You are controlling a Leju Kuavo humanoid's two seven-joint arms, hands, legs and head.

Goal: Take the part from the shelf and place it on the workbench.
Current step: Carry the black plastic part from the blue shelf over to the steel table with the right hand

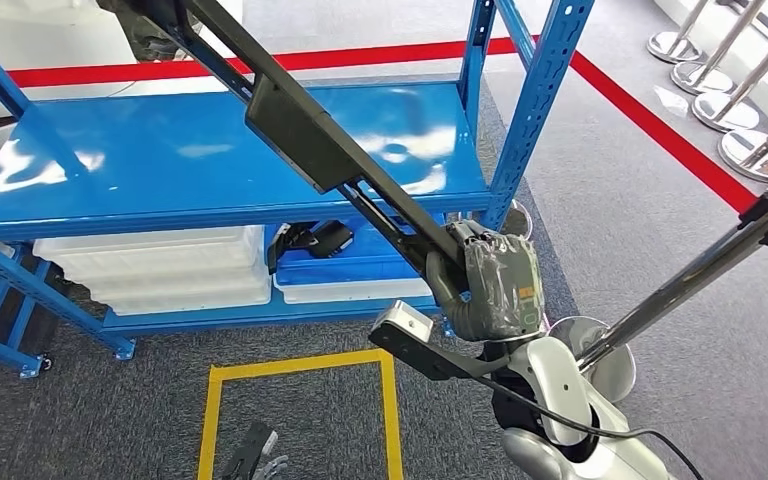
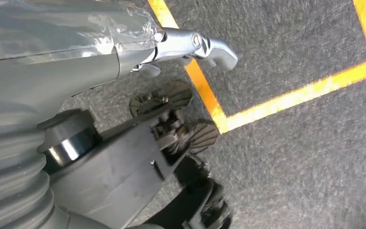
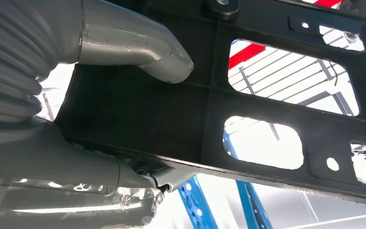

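1. Progress: the part [image 1: 305, 135], a long black frame with cut-out windows, is off the blue shelf [image 1: 210, 150] and carried in the air. It runs diagonally across the head view, from above the shelf's top board down to the right hand [image 1: 485, 280]. By my reading the pick-up is finished.

2. Remaining: the carry to the workbench and the set-down are not yet done. No workbench can be seen from here, so I judge the robot must turn or walk before it can release.

3. Right hand: it grasps the part near its lower end. In the right wrist view the grey thumb [image 3: 164, 64] presses flat against the black frame [image 3: 267, 105], with the rest of the hand wrapped under its lower edge. The grip looks firm, though it sits far from the middle of a long piece, so the free end may swing.

4. Left hand [image 2: 181, 124]: it hangs low over the grey carpet, beside the yellow floor marking [image 2: 286, 98]. It holds nothing, with its silver-grey fingers loosely apart.

5. Surroundings: white bins [image 1: 160, 265] sit on the shelf's lower level.
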